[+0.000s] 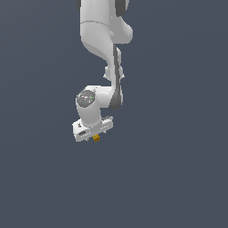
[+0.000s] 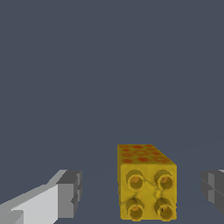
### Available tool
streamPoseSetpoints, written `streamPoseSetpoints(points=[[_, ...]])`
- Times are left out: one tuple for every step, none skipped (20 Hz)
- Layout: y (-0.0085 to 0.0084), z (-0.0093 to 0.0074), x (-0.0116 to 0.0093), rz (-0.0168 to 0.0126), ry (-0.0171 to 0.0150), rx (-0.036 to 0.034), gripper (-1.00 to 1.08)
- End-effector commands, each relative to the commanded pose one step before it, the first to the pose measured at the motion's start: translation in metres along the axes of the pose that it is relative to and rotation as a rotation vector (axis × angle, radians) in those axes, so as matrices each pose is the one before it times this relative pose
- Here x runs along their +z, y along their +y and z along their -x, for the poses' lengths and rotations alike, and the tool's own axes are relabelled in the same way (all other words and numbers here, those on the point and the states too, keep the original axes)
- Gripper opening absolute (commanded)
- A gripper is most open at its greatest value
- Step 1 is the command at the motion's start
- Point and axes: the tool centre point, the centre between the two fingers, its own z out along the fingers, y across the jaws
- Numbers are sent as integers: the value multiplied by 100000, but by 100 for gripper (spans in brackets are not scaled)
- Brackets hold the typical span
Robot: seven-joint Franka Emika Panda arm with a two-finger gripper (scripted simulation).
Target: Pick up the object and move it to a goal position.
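The object [image 2: 147,183] is a small yellow-orange block with red speckles on one face and four round studs on another. It lies between the two grey fingertips of my gripper [image 2: 141,192]. The jaws stand apart, with a visible gap of grey floor on each side of the block, so neither pad touches it. In the exterior view the object [image 1: 96,139] is a tiny yellow speck just under the white gripper [image 1: 94,133], whose fingers are mostly hidden by the hand.
A plain dark grey surface fills both views. The white arm [image 1: 104,40] comes down from the top of the exterior view. Nothing else shows.
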Motion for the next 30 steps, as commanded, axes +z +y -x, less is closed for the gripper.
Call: streamPoseSetpoints(points=[[27, 3, 958, 40, 57, -53, 100], [23, -13, 208, 0, 0, 0, 100], [-10, -48, 124, 2, 9, -68, 100], [22, -27, 60, 0, 0, 0, 100], [10, -13, 13, 0, 0, 0, 100], [0, 0, 0, 0, 0, 0, -100], [0, 0, 0, 0, 0, 0, -100], [0, 0, 0, 0, 0, 0, -100], [0, 0, 0, 0, 0, 0, -100], [0, 0, 0, 0, 0, 0, -100], [0, 0, 0, 0, 0, 0, -100], [0, 0, 0, 0, 0, 0, -100], [0, 0, 0, 0, 0, 0, -100], [0, 0, 0, 0, 0, 0, -100], [0, 0, 0, 0, 0, 0, -100], [30, 37, -13, 3, -33, 61, -100], [-23, -5, -22, 0, 0, 0, -100], [-69, -16, -66, 0, 0, 0, -100], [-115, -27, -111, 0, 0, 0, -100], [-161, -38, -156, 0, 0, 0, -100], [-208, -50, -201, 0, 0, 0, -100], [-255, -61, -246, 0, 0, 0, -100], [-303, -72, -293, 0, 0, 0, -100], [-351, -84, -340, 0, 0, 0, -100], [-400, -97, -388, 0, 0, 0, -100], [-451, -109, -437, 0, 0, 0, -100], [-502, -123, -488, 0, 0, 0, -100], [-555, -137, -541, 0, 0, 0, -100], [-610, -152, -595, 0, 0, 0, -100], [-686, -180, -655, 54, -30, -30, -100]])
